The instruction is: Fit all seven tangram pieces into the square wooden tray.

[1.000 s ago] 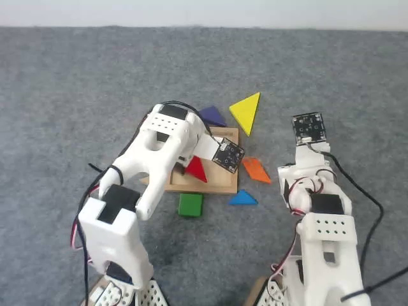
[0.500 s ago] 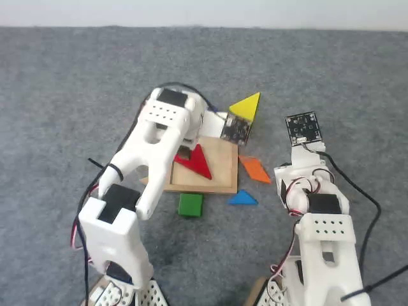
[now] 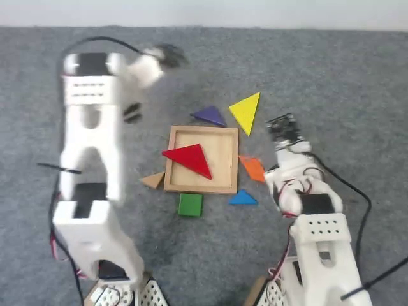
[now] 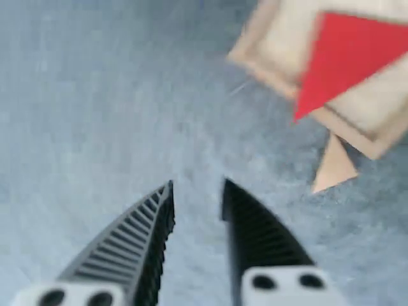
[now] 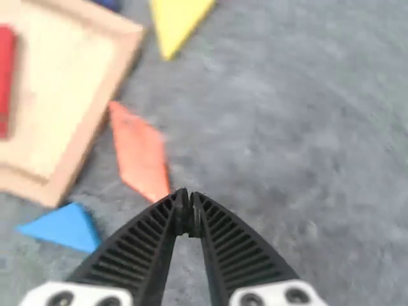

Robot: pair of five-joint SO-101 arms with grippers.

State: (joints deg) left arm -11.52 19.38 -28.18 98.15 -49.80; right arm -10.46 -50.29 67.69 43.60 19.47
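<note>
The red triangle (image 3: 189, 159) lay in the tray (image 3: 223, 137), its left tip over the rim. Outside on the carpet lay purple (image 3: 208, 115) and yellow (image 3: 247, 111) pieces far, orange (image 3: 254, 169) and blue (image 3: 243, 198) right, green (image 3: 190, 204) near, tan (image 3: 153, 180) near-left. The left gripper (image 4: 196, 191) hung left of the tray, fingers apart. The right gripper (image 5: 186, 201), tips together and empty, was beside the orange piece.

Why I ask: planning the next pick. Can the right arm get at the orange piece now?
Probably yes: the right tool, shut, hangs right by the orange piece, with nothing lying between; it must open first.
</note>
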